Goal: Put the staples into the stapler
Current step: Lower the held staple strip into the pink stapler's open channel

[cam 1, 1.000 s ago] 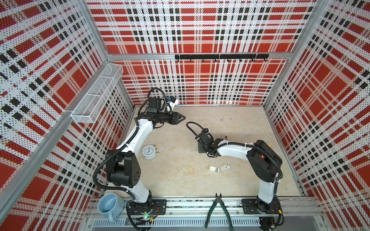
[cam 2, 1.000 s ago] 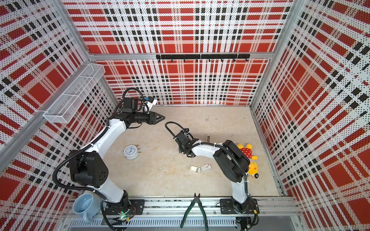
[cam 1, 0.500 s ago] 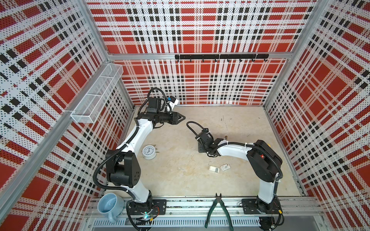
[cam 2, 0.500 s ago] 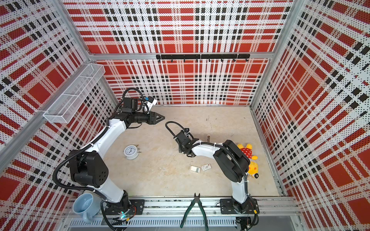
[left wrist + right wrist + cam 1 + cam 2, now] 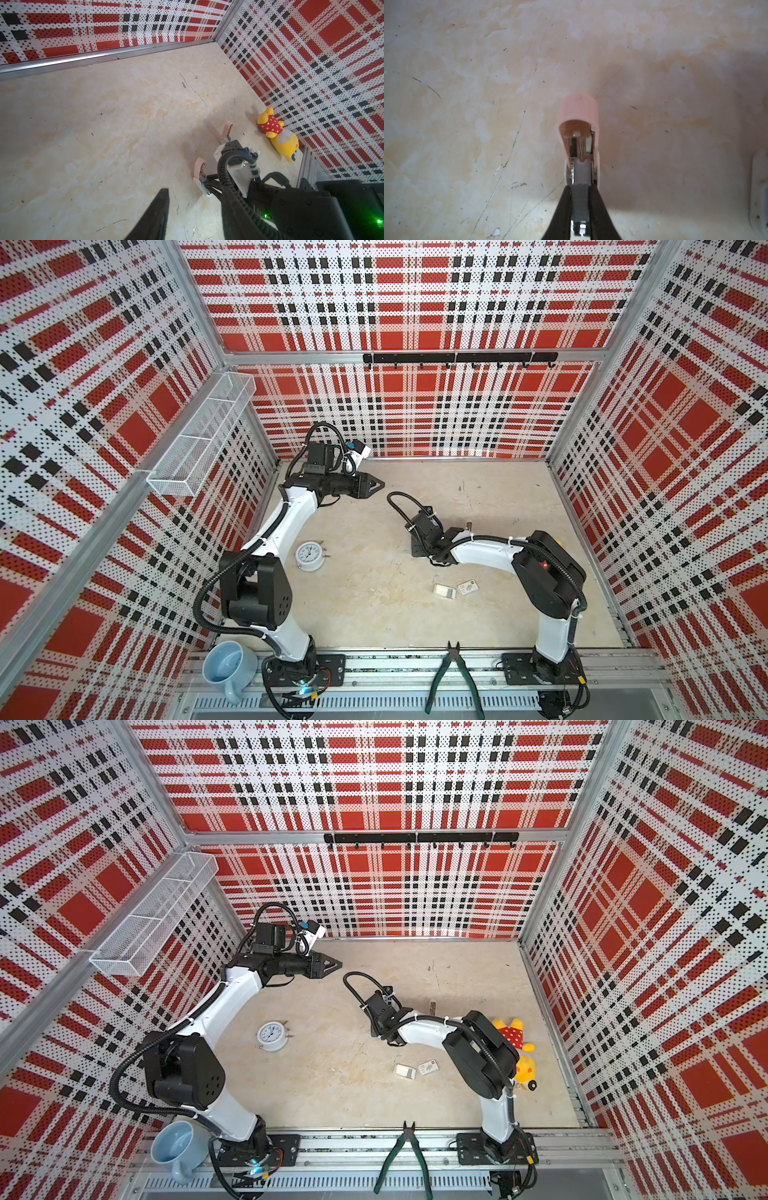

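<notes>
In the right wrist view my right gripper (image 5: 580, 188) is shut on a grey strip of staples (image 5: 579, 199). The strip lies lengthwise at the open pink stapler (image 5: 578, 112), whose inner spring shows. The left wrist view shows the stapler (image 5: 199, 169) opened on the floor under the right wrist. More staples lie in an open white box (image 5: 444, 591) on the floor. My left gripper (image 5: 376, 484) hovers at the back left, well apart from the stapler. Both of its fingers (image 5: 158, 207) show, apart, with bare floor between them and nothing held.
A white sleeve with a red mark (image 5: 467, 586) lies beside the box. An alarm clock (image 5: 309, 556) sits at the left and a yellow plush toy (image 5: 519, 1052) by the right wall. Green pliers (image 5: 455, 680) and a blue mug (image 5: 228, 664) rest on the front rail.
</notes>
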Robot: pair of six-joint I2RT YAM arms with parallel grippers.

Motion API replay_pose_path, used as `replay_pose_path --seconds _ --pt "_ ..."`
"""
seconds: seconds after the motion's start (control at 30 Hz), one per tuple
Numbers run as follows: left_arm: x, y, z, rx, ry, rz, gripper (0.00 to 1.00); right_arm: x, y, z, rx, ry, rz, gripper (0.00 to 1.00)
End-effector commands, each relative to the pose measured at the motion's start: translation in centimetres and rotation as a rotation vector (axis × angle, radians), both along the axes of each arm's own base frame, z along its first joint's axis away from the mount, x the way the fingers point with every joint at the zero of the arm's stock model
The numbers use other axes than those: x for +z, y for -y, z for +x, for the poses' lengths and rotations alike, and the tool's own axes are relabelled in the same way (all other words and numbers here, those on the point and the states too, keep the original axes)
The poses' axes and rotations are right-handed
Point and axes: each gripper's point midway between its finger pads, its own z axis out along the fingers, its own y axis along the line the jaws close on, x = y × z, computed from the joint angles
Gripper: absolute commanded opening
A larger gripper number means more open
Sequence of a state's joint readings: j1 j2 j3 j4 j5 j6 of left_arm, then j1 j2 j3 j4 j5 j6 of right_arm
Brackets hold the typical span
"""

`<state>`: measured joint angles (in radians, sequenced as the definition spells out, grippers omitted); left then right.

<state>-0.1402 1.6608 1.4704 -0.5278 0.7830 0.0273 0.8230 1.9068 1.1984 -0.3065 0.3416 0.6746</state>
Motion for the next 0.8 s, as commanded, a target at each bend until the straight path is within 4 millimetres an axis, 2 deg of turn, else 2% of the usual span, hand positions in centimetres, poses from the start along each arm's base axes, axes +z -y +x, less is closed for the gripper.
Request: replay_pose_path --seconds 0.0,0.77 --pt "-0.13 -0.12 0.07 -0.004 -0.011 -0.016 0.45 -0.66 0.17 0.29 -0.024 0.0 -0.002 0.17" --pt "-0.35 -0.13 0.08 -0.004 -0.015 -0.018 0.45 -1.31 0.41 0.05 -0.032 -0.012 -0.004 0.17"
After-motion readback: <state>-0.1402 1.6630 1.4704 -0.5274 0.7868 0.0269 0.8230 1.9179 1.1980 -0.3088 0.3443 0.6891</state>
